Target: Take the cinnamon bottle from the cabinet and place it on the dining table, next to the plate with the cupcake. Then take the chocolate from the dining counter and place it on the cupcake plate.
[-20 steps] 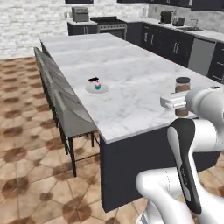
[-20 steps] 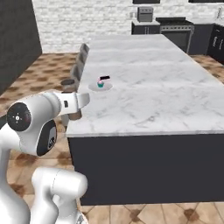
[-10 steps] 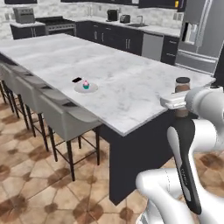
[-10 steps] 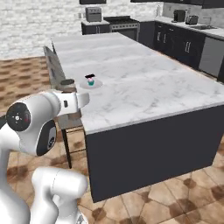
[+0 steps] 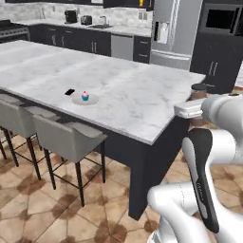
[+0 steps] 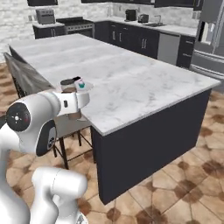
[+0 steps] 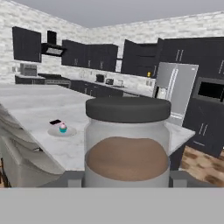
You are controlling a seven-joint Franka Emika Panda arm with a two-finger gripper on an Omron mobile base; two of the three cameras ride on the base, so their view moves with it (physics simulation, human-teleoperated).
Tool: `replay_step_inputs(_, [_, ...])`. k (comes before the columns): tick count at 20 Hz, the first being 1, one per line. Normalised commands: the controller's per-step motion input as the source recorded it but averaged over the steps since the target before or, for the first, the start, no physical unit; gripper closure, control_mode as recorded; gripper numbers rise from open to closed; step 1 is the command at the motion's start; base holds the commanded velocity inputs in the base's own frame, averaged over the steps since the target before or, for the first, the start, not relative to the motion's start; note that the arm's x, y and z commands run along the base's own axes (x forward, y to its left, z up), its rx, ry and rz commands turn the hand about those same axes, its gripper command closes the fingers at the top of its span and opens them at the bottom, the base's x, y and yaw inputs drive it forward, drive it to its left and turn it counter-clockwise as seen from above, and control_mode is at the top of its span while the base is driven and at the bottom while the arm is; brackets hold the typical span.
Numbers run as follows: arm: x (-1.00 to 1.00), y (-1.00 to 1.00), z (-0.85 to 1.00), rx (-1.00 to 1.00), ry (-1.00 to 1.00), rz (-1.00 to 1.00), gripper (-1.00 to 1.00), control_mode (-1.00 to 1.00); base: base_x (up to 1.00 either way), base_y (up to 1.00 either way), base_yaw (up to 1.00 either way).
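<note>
My gripper (image 7: 127, 178) is shut on the cinnamon bottle (image 7: 127, 144), a clear jar with brown powder and a dark cap, held upright. In the left base view the bottle (image 5: 199, 90) hangs off the corner of the dining table (image 5: 142, 102), just right of it. Further along the marble top sits the plate (image 5: 92, 100) with the cupcake (image 5: 85, 96), and the dark chocolate (image 5: 70, 92) lies just left of it. The hand view shows the plate (image 7: 69, 131), cupcake (image 7: 63, 127) and chocolate (image 7: 55, 122) far to the bottle's left. An open black cabinet (image 7: 139, 59) hangs on the far wall.
Grey bar stools (image 5: 66, 135) line the island's near left side. A steel fridge (image 5: 173, 33) and dark base cabinets (image 5: 95, 42) stand behind the island. Tiled floor (image 6: 175, 175) lies open around the island's corner.
The whole scene has swung across both base views, so the base has driven round the island's corner. The bottle stays in the gripper, unchanged.
</note>
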Motion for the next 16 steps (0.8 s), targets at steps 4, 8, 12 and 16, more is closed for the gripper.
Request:
replay_step_inputs(4, [0.0, 0.0, 0.0, 0.0, 0.0, 0.0, 1.0, 1.0, 0.19, 1.0, -0.47])
replay_step_inputs(8, [0.0, 0.0, 0.0, 0.0, 0.0, 0.0, 1.0, 1.0, 0.09, 1.0, -0.46])
replay_step_inputs(12, [0.0, 0.0, 0.0, 0.0, 0.0, 0.0, 1.0, 1.0, 0.0, 1.0, -0.45])
replay_step_inputs(16, [0.0, 0.0, 0.0, 0.0, 0.0, 0.0, 1.0, 1.0, 0.0, 1.0, -0.44])
